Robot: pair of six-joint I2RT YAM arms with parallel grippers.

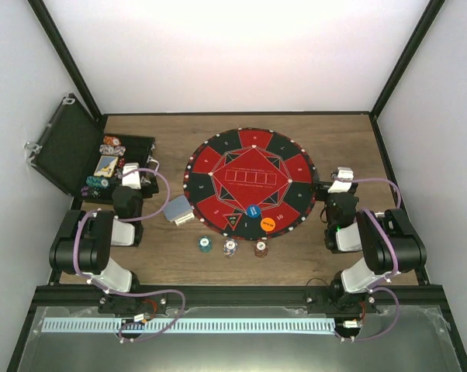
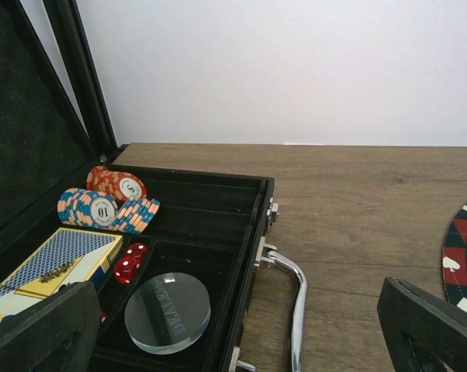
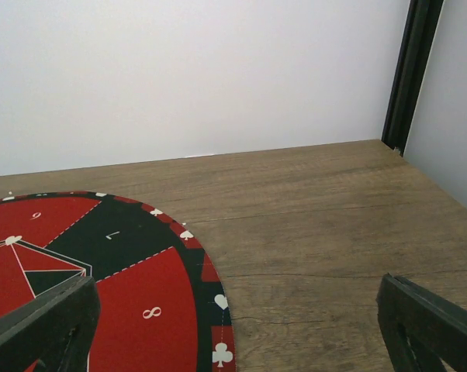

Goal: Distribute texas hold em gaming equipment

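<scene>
A grey-blue deck of cards (image 1: 178, 210) lies on the table left of the mat. Three short chip stacks (image 1: 230, 248) stand in a row in front of the mat. A blue chip (image 1: 253, 211) and an orange chip (image 1: 268, 224) rest on the mat's near edge. In the open case lie striped chips (image 2: 105, 211) and a blue card box (image 2: 55, 263). My left gripper (image 2: 241, 341) is open over the case's right rim, holding nothing. My right gripper (image 3: 237, 333) is open and empty beside the mat's right edge.
The round red-and-black mat (image 1: 249, 182) fills the table's middle. The black case (image 1: 70, 147) stands open at the left, with red dice (image 2: 129, 263), a clear dealer button (image 2: 167, 311) and a metal handle (image 2: 295, 302). Black frame posts and white walls close the sides.
</scene>
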